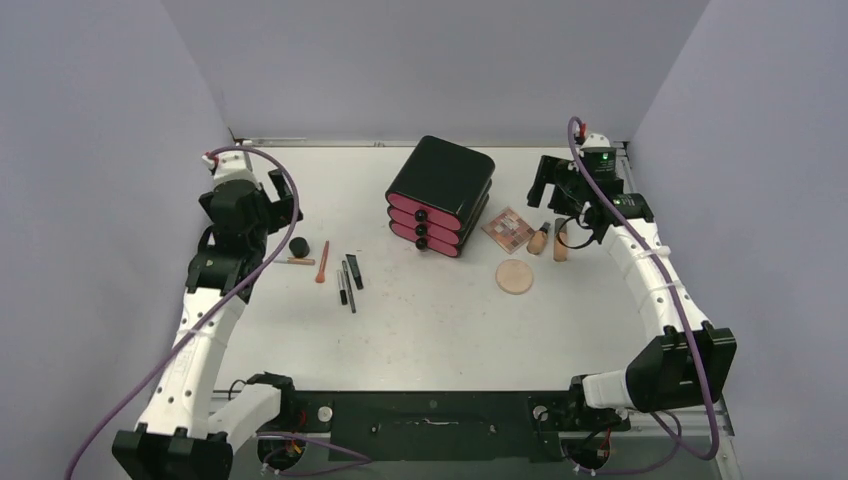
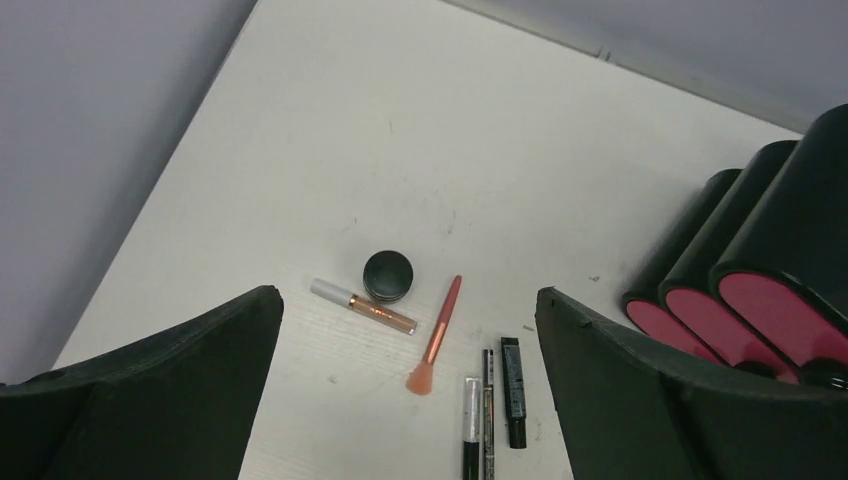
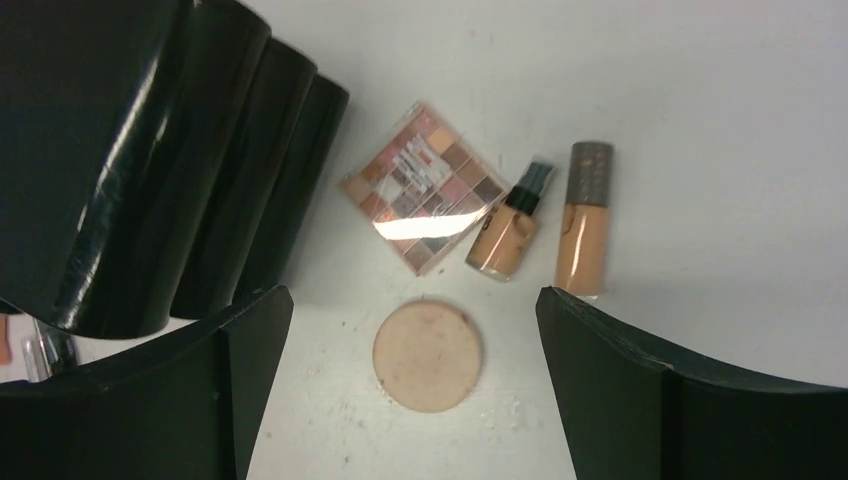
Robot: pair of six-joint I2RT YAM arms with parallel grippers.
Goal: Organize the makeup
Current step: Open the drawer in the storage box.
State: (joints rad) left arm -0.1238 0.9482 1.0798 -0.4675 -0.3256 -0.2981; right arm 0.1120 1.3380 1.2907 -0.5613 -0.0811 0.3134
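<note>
- Left gripper (image 2: pixel 408 300): the jaws stood wide apart and held nothing. It hung above the table (image 1: pixel 420 330) at the left side, tilted down over the left group.
- Jar (image 2: pixel 388 275): it lay on the table left of the cabinet. In the left wrist view it sat just ahead of the open gap, near centre.
- Gloss tube (image 2: pixel 362 305): it lay touching or just beside the jar. Its long axis ran across the gap.
- Brush (image 2: pixel 437 335): it lay just right of the jar. Its long axis ran roughly along the gripper's line of sight, so the fingers would close across the handle.
- Pencils (image 2: pixel 480 420): they lay parallel, just right of the brush, and the left arm was clearly the nearer one.
- Cabinet (image 1: pixel 440 195): it stood between the two groups with all drawers shut.
- Palette (image 3: pixel 425 187), disc (image 3: pixel 427 355), bottle (image 3: pixel 505 228), tube (image 3: pixel 584 218): they lay right of the cabinet, directly below the right wrist. The bottle and tube lay almost parallel, with their caps toward the far edge.
- Right gripper (image 3: pixel 412 292): the jaws stood wide apart and empty. It was the nearer arm, and the disc lay centred in the gap.
</note>
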